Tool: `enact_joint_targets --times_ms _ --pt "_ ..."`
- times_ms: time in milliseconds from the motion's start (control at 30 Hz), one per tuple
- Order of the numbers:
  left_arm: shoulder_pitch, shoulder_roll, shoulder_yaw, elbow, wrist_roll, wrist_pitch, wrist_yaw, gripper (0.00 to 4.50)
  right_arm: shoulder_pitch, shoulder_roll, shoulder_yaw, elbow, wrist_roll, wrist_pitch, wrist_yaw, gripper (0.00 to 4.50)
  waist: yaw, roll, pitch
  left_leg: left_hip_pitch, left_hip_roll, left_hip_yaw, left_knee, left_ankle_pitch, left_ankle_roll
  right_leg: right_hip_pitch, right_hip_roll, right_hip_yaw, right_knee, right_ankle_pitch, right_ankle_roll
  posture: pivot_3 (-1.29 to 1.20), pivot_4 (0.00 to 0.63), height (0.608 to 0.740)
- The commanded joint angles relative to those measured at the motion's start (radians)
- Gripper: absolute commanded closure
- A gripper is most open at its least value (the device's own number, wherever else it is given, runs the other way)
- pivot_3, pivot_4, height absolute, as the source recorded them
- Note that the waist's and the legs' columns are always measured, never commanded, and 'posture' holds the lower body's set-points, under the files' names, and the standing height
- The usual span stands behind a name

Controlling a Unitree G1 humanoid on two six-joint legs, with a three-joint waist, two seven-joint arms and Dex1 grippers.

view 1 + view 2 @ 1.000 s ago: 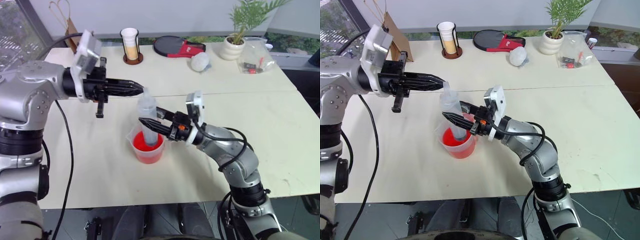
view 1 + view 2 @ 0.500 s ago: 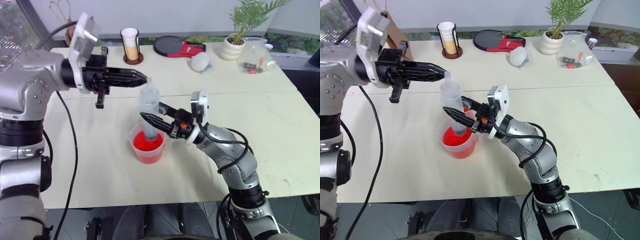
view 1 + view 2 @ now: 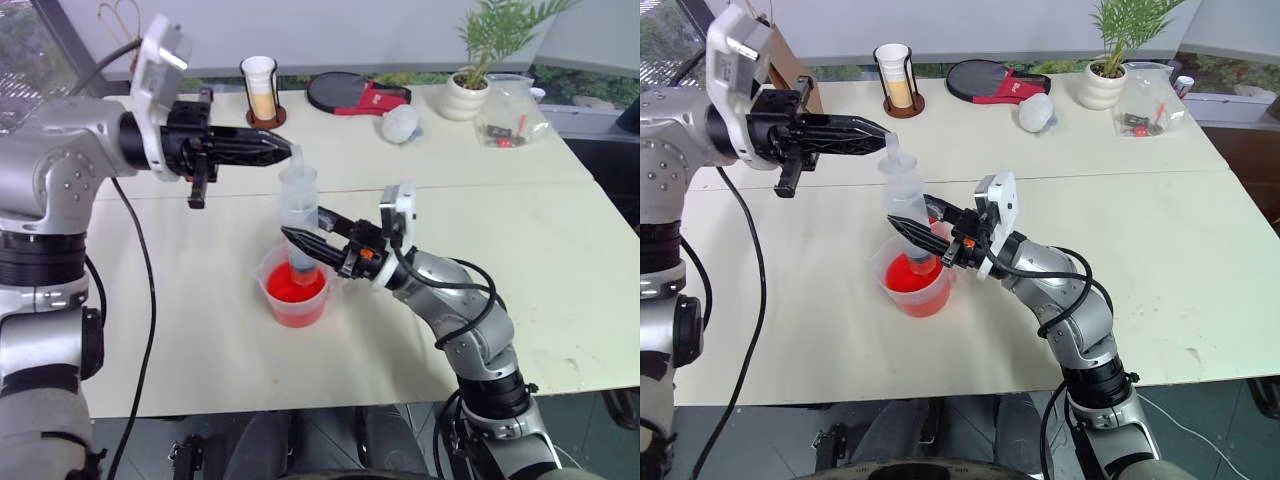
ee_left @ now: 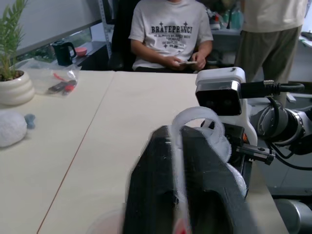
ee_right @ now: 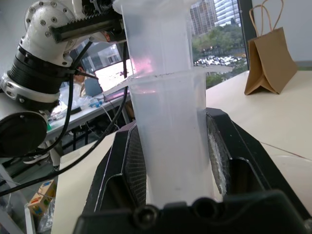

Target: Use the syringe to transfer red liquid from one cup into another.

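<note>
Head views: the right gripper (image 3: 300, 238) was clamped on the barrel of the syringe (image 3: 297, 222), holding it upright with its tip down in the beaker (image 3: 293, 292) near the front middle of the table (image 3: 560, 240). The left gripper (image 3: 283, 155) held the white plunger (image 3: 295, 161) at the top by its fingertips. Compared with a second ago, the left arm had risen and the plunger stood further out of the barrel; I read this as the draw stroke under way, filling step not finished. The barrel looked cloudy-clear, and I could not tell how much red liquid (image 3: 293, 288) had entered it; the liquid lay bright red in the bottom of the beaker. Left wrist view: black fingers (image 4: 148, 195) pinched the plunger's thin white flange, so that hand was closed on the plunger. Right wrist view: the two padded fingers (image 5: 131, 165) pressed both sides of the translucent barrel, its flange just above them. A tall cup on a coaster (image 3: 260, 90) stood at the far edge, well apart.
</note>
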State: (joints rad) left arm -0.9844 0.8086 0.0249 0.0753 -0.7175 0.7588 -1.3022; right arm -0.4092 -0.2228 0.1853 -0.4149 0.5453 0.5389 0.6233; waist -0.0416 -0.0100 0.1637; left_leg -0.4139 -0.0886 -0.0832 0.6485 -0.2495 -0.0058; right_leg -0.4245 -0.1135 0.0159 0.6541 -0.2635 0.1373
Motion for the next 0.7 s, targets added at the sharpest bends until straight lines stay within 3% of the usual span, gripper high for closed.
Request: enact_joint_targets --times_ms 33,267,400,533,600,700 --pt "0.007 0.053 0.111 0.003 -0.026 0.011 0.016 2.71 -0.035 0.000 -0.031 -0.038 0.070 0.068 -0.015 3.11 -0.002 0.000 0.000 0.000 0.000 0.000 0.000 0.000 0.000 0.000 0.000 0.000 0.000 0.000 0.000 0.00 0.150 0.739" --pt "0.256 0.127 0.247 -0.068 -0.095 0.108 0.056 2.71 -0.114 0.010 -0.187 -0.149 0.315 0.234 -0.163 3.11 0.000 0.000 0.000 0.000 0.001 0.000 -0.001 0.000 0.000 -0.001 0.000 0.001 0.000 0.000 0.000 0.00 0.150 0.739" --pt "0.381 0.144 0.262 -0.107 -0.058 0.079 0.087 2.71 -0.135 0.004 -0.218 -0.153 0.371 0.263 -0.211 3.11 0.009 -0.001 0.000 0.000 0.000 -0.001 0.000 -0.001 0.001 0.000 0.000 0.001 -0.001 0.000 0.000 0.00 0.150 0.739" --pt "0.412 0.142 0.257 -0.099 -0.033 0.031 0.099 2.71 -0.233 -0.002 -0.278 -0.088 0.436 0.273 -0.250 3.11 0.017 -0.001 0.000 0.000 0.000 -0.001 0.000 -0.002 0.004 0.000 0.000 0.001 -0.001 0.000 0.000 0.00 0.150 0.739" --pt "0.410 0.136 0.245 -0.090 -0.014 0.004 0.105 2.71 -0.323 -0.002 -0.310 -0.001 0.433 0.249 -0.251 3.11 0.020 0.000 0.000 0.000 0.000 -0.001 0.000 -0.002 0.004 0.000 0.000 0.001 -0.001 0.000 0.000 0.00 0.150 0.739" --pt "0.395 0.124 0.231 -0.076 -0.002 -0.021 0.110 2.71 -0.417 -0.024 -0.271 0.167 0.312 0.149 -0.151 3.11 0.021 0.000 0.000 0.002 0.000 0.000 -0.001 -0.002 0.003 0.000 0.000 0.001 0.000 0.000 0.000 0.00 0.150 0.739"
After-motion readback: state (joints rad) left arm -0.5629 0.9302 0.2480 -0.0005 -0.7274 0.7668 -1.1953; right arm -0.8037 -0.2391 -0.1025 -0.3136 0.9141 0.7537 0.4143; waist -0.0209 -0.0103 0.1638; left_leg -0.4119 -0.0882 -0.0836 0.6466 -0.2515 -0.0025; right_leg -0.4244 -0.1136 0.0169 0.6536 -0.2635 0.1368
